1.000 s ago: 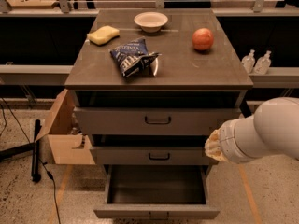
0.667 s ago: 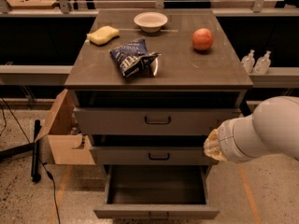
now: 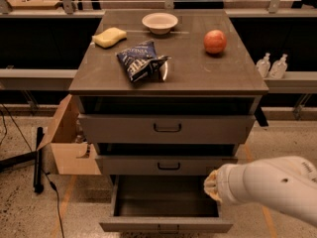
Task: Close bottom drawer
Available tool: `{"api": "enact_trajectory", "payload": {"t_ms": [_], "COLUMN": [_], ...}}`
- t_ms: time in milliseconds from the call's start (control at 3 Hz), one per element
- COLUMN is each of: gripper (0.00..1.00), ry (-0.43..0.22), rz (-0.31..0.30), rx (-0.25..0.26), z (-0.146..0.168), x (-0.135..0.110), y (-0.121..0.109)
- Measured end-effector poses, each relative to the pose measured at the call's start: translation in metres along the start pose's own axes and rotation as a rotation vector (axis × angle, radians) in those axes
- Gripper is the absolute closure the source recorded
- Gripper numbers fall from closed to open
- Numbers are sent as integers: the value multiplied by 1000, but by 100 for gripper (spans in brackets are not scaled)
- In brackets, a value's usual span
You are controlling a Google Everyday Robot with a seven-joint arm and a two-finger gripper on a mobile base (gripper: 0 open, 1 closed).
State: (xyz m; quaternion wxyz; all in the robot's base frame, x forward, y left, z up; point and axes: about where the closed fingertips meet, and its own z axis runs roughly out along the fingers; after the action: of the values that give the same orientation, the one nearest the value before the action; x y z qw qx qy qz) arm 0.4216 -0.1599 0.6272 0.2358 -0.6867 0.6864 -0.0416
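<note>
At the lower right of the cabinet, the gripper (image 3: pixel 212 185) is now at the height of the bottom drawer (image 3: pixel 166 225), close to the drawer's right side wall. In the frame from 0.7 s ago it was higher, in front of the right end of the middle drawer (image 3: pixel 168 165); it has come down and a little to the left. Only a pale yellowish tip shows at the end of the thick white arm (image 3: pixel 272 187), and I cannot tell if it is open or closed.

The bottom drawer has not moved. It is pulled far out, its dark inside is visible, and its narrow front panel is near the lower edge of the view. The middle drawer and the top drawer (image 3: pixel 167 128) also stand a little out, each with a small dark bar handle.

On the grey-brown surface (image 3: pixel 198 78) lie a yellow sponge (image 3: pixel 109 36), a white round bowl (image 3: pixel 159 22), a red apple (image 3: pixel 215 41) and a crumpled blue chip bag (image 3: pixel 141 60), all at the same places as before. A brown cardboard box (image 3: pixel 67 143) with open flaps is just beside the cabinet on the left. Two small clear bottles (image 3: pixel 271 66) stand on a ledge at the right. The arm covers the right end of the bottom drawer. The floor (image 3: pixel 29 212) is speckled.
</note>
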Motion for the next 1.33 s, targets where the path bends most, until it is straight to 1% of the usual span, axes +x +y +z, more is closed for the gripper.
{"api": "enact_trajectory", "payload": {"t_ms": [333,667,1000,1333], "gripper": [100,100,100,100], "ry": [-40,-104,-147,-163], "rz": [26,34,51,72], "rx": [-1,24,-15,-53], "z": [52,100,155,177], "x": [5,9,17,18], "y": [30,42,62,81]}}
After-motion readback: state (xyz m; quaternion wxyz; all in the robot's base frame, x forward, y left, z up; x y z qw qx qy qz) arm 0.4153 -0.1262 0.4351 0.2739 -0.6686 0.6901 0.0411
